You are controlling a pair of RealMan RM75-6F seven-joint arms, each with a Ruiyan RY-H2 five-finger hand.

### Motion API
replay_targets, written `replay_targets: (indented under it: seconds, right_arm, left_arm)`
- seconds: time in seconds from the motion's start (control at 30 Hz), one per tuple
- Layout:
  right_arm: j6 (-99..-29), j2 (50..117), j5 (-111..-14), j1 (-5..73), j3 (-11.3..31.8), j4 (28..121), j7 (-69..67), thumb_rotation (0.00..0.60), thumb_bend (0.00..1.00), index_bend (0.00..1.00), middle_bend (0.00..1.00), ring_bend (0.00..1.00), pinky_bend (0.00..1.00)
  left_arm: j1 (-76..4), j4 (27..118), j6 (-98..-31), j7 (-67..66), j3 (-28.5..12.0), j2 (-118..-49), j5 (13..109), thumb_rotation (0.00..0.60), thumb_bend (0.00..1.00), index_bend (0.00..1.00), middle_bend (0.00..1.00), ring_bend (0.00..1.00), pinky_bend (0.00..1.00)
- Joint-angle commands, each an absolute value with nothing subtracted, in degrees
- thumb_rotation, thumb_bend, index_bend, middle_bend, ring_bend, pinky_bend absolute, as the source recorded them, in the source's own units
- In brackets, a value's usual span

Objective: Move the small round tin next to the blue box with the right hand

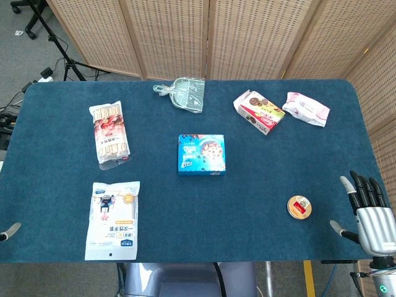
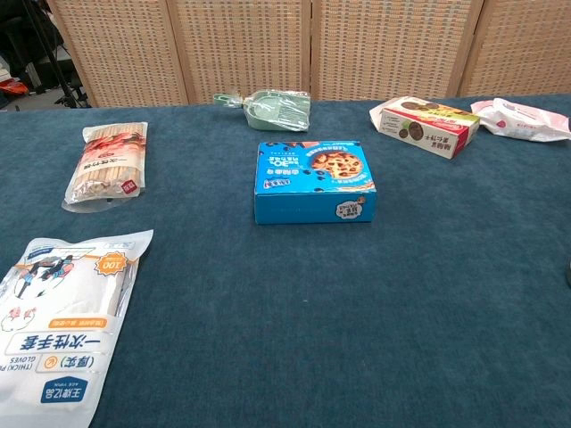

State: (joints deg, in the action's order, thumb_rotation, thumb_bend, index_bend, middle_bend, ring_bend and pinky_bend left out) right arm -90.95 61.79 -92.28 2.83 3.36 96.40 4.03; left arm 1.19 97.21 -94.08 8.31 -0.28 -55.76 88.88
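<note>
The small round tin [image 1: 299, 206] has an orange-and-gold lid and lies flat on the blue table [image 1: 260, 154] toward the front right. The blue box [image 1: 202, 154] [image 2: 312, 181] sits near the table's middle, well left of and beyond the tin. My right hand [image 1: 370, 213] hovers at the table's front right corner, fingers spread and pointing away, holding nothing, a short way right of the tin. Only a fingertip of my left hand [image 1: 9, 232] shows at the left edge. The chest view shows no tin and neither hand.
A white glove packet [image 1: 113, 219] lies front left and a pack of disposable chopsticks behind it. A clear green bag [image 1: 183, 94] sits at the back centre. A cookie box [image 1: 259, 112] and a pink-white packet [image 1: 305, 108] lie at back right.
</note>
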Motion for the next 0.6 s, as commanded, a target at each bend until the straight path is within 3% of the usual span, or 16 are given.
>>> replay_targets:
  seconds: [0.03, 0.3, 0.6]
  right_arm:
    - [-90.8, 61.8, -92.5, 2.9, 3.3, 96.3, 3.7, 0.6, 0.0, 0.0, 0.0, 0.0, 0.0]
    - [-89.7, 61.7, -93.3, 3.5, 2.8, 95.9, 1.1, 0.6, 0.0, 0.0, 0.0, 0.0, 0.0]
    - [-77.8, 59.4, -95.9, 11.1, 1.8, 94.6, -4.2, 0.6, 0.0, 0.0, 0.0, 0.0, 0.0]
  left_arm:
    - [1.5, 97.0, -94.3, 9.2, -0.2, -55.5, 89.0, 0.6, 0.0, 0.0, 0.0, 0.0, 0.0]
    - [1.5, 97.1, -93.9, 9.6, -0.3, -55.3, 89.2, 0.6, 0.0, 0.0, 0.0, 0.0, 0.0]
    - [0.6, 97.2, -91.7, 9.1, -1.1, -55.4, 87.7, 0.6, 0.0, 0.0, 0.0, 0.0, 0.0]
